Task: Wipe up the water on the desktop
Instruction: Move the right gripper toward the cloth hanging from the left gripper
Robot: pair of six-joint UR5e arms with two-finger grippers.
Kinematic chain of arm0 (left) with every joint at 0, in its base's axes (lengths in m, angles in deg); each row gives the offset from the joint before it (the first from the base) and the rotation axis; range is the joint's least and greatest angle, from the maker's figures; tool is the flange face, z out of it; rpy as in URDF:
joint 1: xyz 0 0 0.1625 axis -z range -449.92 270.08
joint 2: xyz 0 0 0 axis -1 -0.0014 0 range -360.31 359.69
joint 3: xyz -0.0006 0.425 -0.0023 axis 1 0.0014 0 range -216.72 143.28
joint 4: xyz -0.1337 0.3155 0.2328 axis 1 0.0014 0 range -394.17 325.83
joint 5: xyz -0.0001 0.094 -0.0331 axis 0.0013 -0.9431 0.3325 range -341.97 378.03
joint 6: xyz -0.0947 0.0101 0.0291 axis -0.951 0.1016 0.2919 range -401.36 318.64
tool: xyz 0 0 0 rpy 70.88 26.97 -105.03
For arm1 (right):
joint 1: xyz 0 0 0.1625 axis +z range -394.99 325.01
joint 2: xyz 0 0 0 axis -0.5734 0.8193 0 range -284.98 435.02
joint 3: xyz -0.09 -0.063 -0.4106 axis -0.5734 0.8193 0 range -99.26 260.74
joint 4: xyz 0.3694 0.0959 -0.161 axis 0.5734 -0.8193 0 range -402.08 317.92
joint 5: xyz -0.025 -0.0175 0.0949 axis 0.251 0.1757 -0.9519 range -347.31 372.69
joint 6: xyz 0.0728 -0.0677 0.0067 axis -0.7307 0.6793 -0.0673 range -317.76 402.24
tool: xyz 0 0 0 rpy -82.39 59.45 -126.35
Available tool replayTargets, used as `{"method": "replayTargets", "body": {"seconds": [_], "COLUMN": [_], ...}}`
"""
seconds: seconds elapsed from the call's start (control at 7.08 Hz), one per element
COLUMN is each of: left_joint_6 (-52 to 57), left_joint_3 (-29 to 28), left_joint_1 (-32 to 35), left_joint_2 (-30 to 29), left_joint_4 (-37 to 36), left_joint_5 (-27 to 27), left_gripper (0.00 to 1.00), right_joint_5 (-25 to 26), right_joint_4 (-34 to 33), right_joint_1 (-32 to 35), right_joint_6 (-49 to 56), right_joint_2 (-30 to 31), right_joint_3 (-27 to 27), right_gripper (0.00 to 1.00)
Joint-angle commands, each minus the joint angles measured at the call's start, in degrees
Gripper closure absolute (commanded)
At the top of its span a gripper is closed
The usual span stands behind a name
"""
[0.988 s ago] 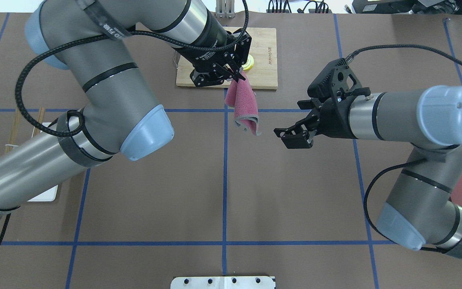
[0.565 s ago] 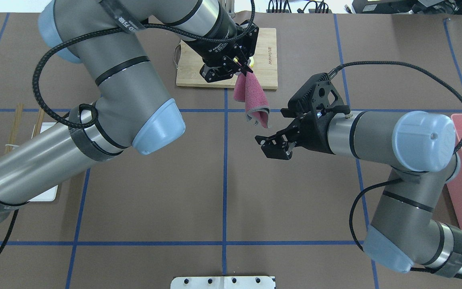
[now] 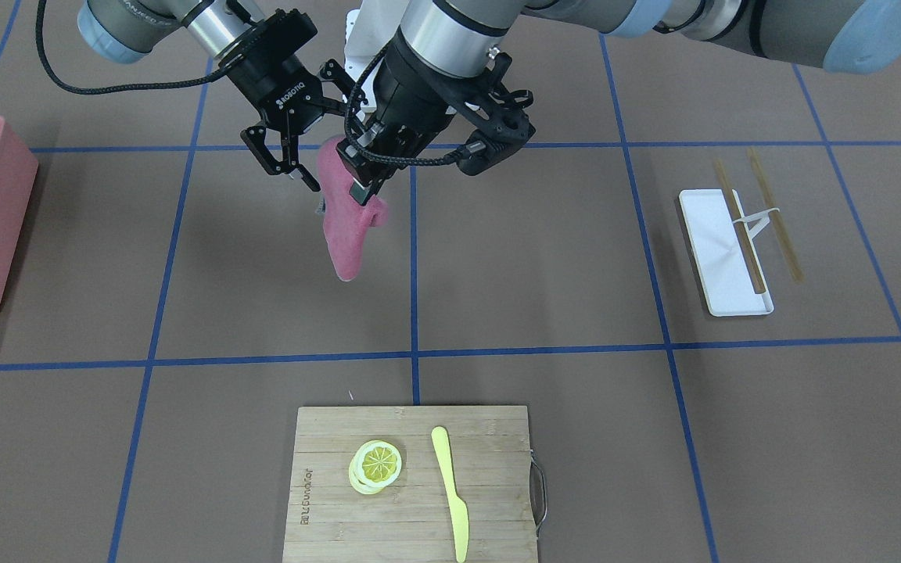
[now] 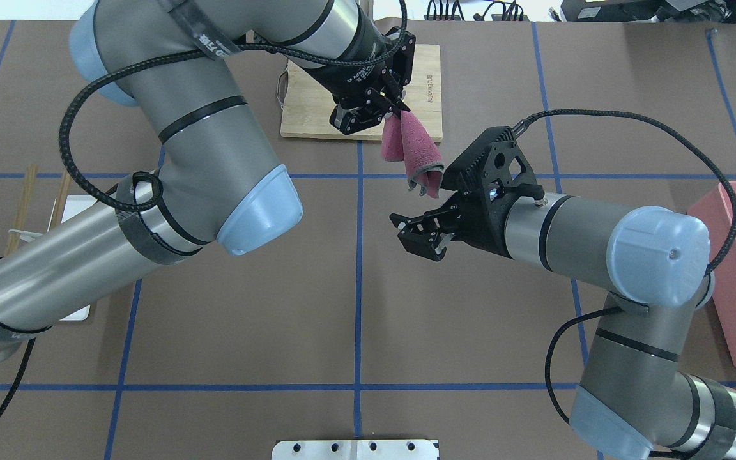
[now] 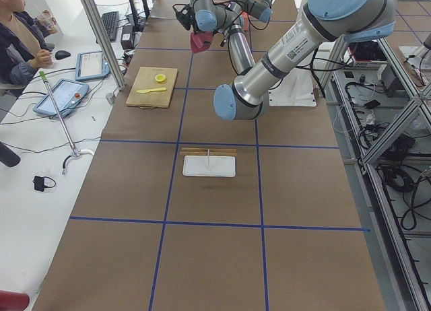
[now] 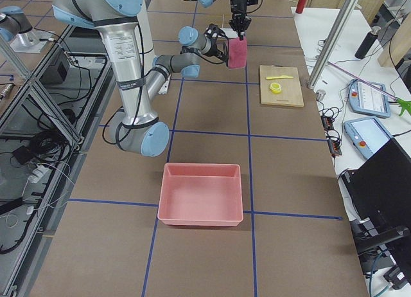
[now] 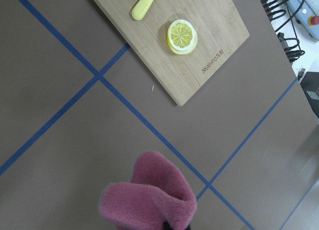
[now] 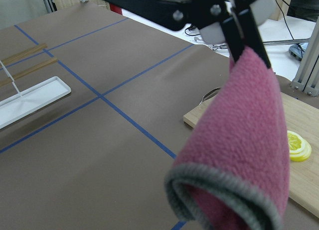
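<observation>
- Over the middle of the bench, toward the edge away from the robot, your left gripper (image 4: pixel 397 110) has its fingers pinched narrow on the top of the pink cloth (image 4: pixel 416 152). The cloth hangs free, clear of the desktop (image 4: pixel 246 306).
- Your right gripper (image 4: pixel 419 237) sits just beside the cloth's lower end, fingers spread wide, nothing in them.
- Just behind the cloth, at that same far edge, is the cutting board (image 4: pixel 301 118) with the lemon slice (image 3: pixel 377 463) and yellow knife (image 3: pixel 450 493).
- Honestly, I can't spot a wet patch anywhere on the desktop, so I can't tell where the water is.
- Looks to me like you're in the carry or hand-off step, with no wiping done yet.
- Next you'd either close the right fingers on the dangling end or lower the cloth flat onto the brown surface. Either way, you'll need to find the spill first and stay off the board.
</observation>
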Motion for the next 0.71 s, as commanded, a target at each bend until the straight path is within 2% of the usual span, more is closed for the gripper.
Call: {"method": "replayTargets", "body": {"seconds": [0.0, 0.28, 0.42, 0.56], "left_joint_6": [-0.66, -0.31, -0.31, -0.14], "left_joint_3": [0.42, 0.50, 0.59, 1.20], "left_joint_1": [-0.89, -0.98, -0.98, -0.98], "left_joint_2": [-0.20, -0.20, -0.20, 0.15], "left_joint_4": [-0.02, -0.02, -0.11, -0.28], "left_joint_5": [-0.17, -0.08, 0.01, 0.01], "left_gripper": [1.00, 1.00, 1.00, 1.00], "right_joint_5": [0.44, 2.37, 2.47, 2.99], "right_joint_4": [0.03, 0.03, 0.03, -0.06], "right_joint_1": [0.37, 0.63, 1.50, 1.77], "right_joint_6": [-0.09, -0.09, -0.18, -0.26], "right_joint_2": [-0.29, -0.29, -0.29, -0.20], "right_joint_3": [-0.15, -0.15, -0.15, -0.15], "right_gripper": [0.23, 0.15, 0.04, 0.01]}}
